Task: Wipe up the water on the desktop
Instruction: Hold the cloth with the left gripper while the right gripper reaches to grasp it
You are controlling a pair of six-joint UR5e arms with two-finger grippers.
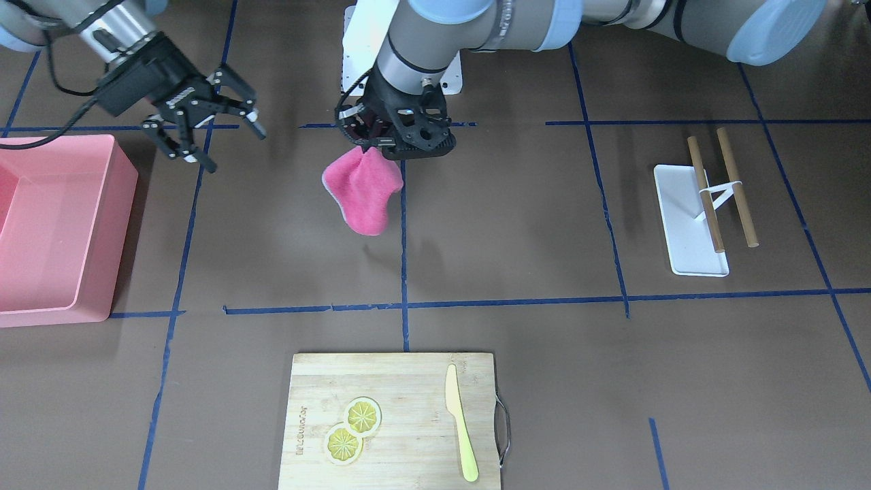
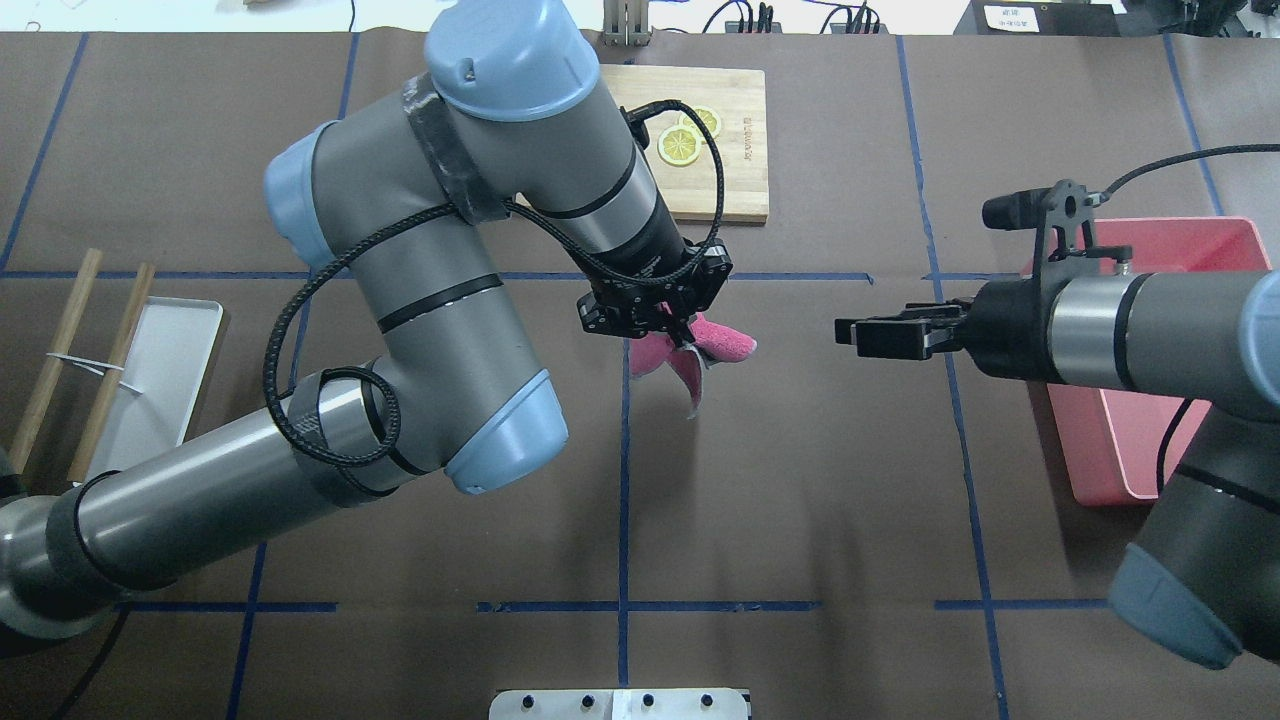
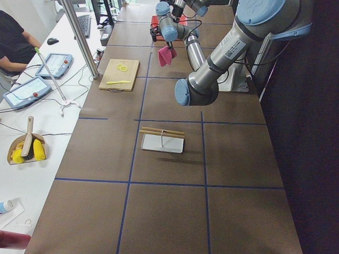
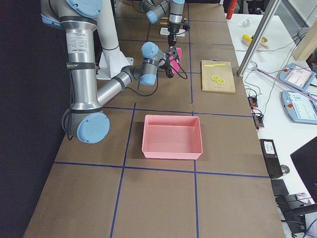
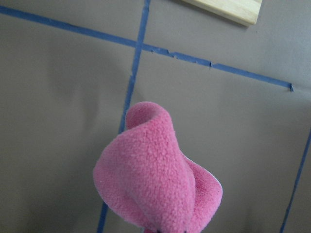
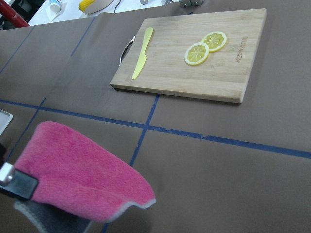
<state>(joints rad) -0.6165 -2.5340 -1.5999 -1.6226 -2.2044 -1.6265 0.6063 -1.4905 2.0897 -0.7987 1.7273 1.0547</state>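
Observation:
My left gripper (image 1: 374,145) is shut on the top of a pink cloth (image 1: 363,190), which hangs bunched a little above the dark-brown desktop (image 1: 517,224) near a blue tape line. The overhead view shows the left gripper (image 2: 684,340) and the cloth (image 2: 725,343) near the table's middle. The cloth fills the lower part of the left wrist view (image 5: 155,189) and shows low on the left of the right wrist view (image 6: 82,177). My right gripper (image 1: 204,126) is open and empty, in the air beside the cloth, a short way off. I see no water on the desktop.
A pink bin (image 1: 54,224) stands under my right arm. A bamboo cutting board (image 1: 408,381) with lemon slices (image 1: 352,430) and a yellow knife (image 1: 461,432) lies at the far edge. A white tray (image 1: 680,224) with wooden sticks (image 1: 736,187) sits on my left side.

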